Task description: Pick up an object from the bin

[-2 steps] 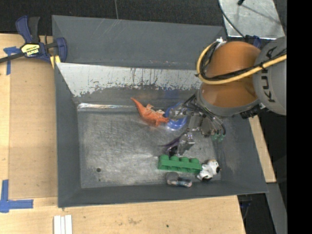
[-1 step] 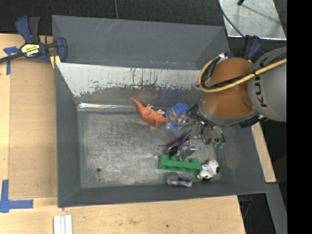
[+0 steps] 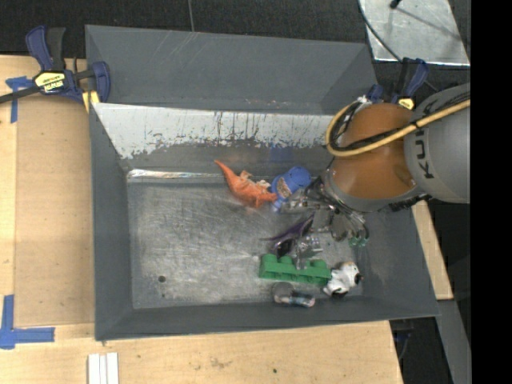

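My gripper point(image 3: 322, 221) hangs low over the right part of the bin floor, under the arm's orange cover. Just beneath it lies a dark purple thing point(image 3: 290, 233), and partly under that a flat green block point(image 3: 293, 271). A blue toy point(image 3: 293, 182) lies right at the gripper's upper left. An orange toy dinosaur point(image 3: 245, 187) lies to the left of the blue toy, near the back wall. A small white and black figure point(image 3: 344, 278) rests at the green block's right end.
A small greyish thing point(image 3: 294, 297) lies by the front wall, below the green block. The bin's right wall is close behind the gripper. The left half of the floor is bare metal.
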